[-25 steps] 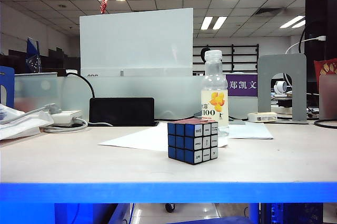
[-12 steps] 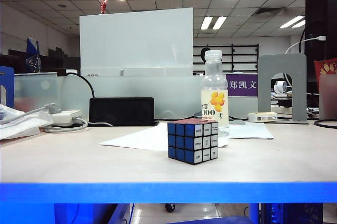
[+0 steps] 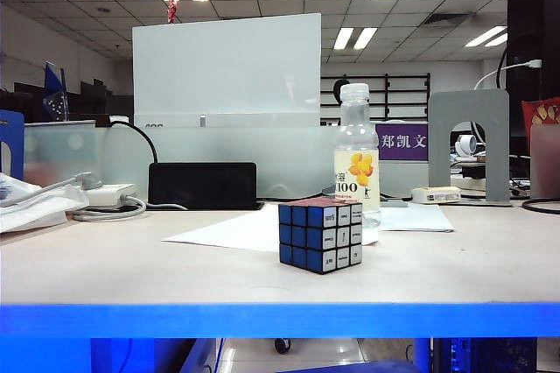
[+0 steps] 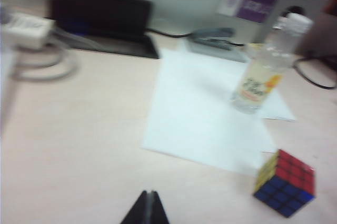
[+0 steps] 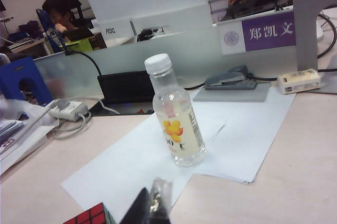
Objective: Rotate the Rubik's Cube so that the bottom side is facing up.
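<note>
**Arms Close In on an Untouched Puzzle Cube**

While both arms hang above the near part of the tabletop [image 3: 105, 277], neither yet touching anything, the Rubik's Cube [image 3: 320, 235] sits squarely near the middle of the front edge, reddish face up, blue and white faces to the sides. The left gripper [image 4: 147, 208] shows its fingers pressed together and empty, with the cube off to one side of it; the right gripper [image 5: 150, 206] is likewise clenched on nothing, the cube's corner just beside its tips. Behind the cube lie sheets of paper [image 3: 236, 228] and a clear bottle [image 3: 356, 154]. By all appearances the approach is in hand; next, the fingers must part and straddle two opposite faces before any turning.
</note>
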Robot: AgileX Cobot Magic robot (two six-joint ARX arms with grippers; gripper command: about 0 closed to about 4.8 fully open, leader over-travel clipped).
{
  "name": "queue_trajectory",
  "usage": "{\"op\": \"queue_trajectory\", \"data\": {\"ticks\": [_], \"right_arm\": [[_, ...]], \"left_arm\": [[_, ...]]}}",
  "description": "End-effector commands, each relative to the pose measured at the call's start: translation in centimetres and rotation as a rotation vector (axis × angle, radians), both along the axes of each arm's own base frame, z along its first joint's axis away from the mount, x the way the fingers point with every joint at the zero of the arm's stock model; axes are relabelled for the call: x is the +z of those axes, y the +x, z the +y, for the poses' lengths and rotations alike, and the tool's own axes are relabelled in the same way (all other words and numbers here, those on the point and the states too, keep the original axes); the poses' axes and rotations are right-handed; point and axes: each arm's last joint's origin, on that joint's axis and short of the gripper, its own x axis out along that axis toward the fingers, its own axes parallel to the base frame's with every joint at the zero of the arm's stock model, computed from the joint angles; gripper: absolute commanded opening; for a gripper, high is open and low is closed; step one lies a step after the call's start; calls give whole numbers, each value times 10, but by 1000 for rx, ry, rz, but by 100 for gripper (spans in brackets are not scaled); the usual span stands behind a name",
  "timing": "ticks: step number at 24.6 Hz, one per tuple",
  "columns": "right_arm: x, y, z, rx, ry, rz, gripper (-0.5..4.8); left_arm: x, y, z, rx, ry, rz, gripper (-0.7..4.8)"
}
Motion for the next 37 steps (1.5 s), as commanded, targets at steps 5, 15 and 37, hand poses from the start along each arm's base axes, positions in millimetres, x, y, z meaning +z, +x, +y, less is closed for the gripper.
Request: {"op": "queue_trajectory", "data": {"ticks": [5, 15, 37], "right_arm": [[3, 0, 0, -14, 1, -17, -6], [2, 0, 0, -11, 2, -14, -6], [1, 0, 0, -5, 3, 2, -5]], "left_arm": [[-1, 23, -44, -162, -32, -60, 13], [-18, 31, -89, -302, -21, -22, 36], [-57, 72, -161, -505, 61, 137, 324]]}}
